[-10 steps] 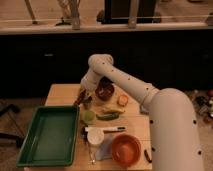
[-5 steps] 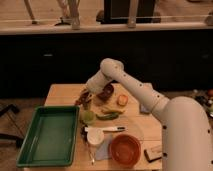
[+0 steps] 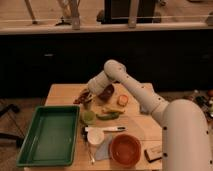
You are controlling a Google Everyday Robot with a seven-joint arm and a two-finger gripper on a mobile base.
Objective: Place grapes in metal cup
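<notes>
The grapes (image 3: 80, 97), a small reddish-brown bunch, are at the back left of the wooden table (image 3: 140, 125), right at the tip of my gripper (image 3: 85, 98). The gripper reaches down from the arm's elbow to the bunch, left of the dark red bowl (image 3: 106, 92). A small dark grey cup (image 3: 88, 105), which looks like the metal cup, stands just below and in front of the gripper, partly hidden by it. I cannot tell whether the grapes are held or resting on the table.
A light green cup (image 3: 89, 117), a yellow banana (image 3: 113, 110) and a green vegetable (image 3: 107, 116) lie in front. A green tray (image 3: 50, 135) fills the left side. A white bowl (image 3: 95, 136) and an orange bowl (image 3: 125, 149) stand near the front edge.
The arm's elbow has swung to the right and the wrist has turned. The gripper tip and the grapes stay at about the same spot.
</notes>
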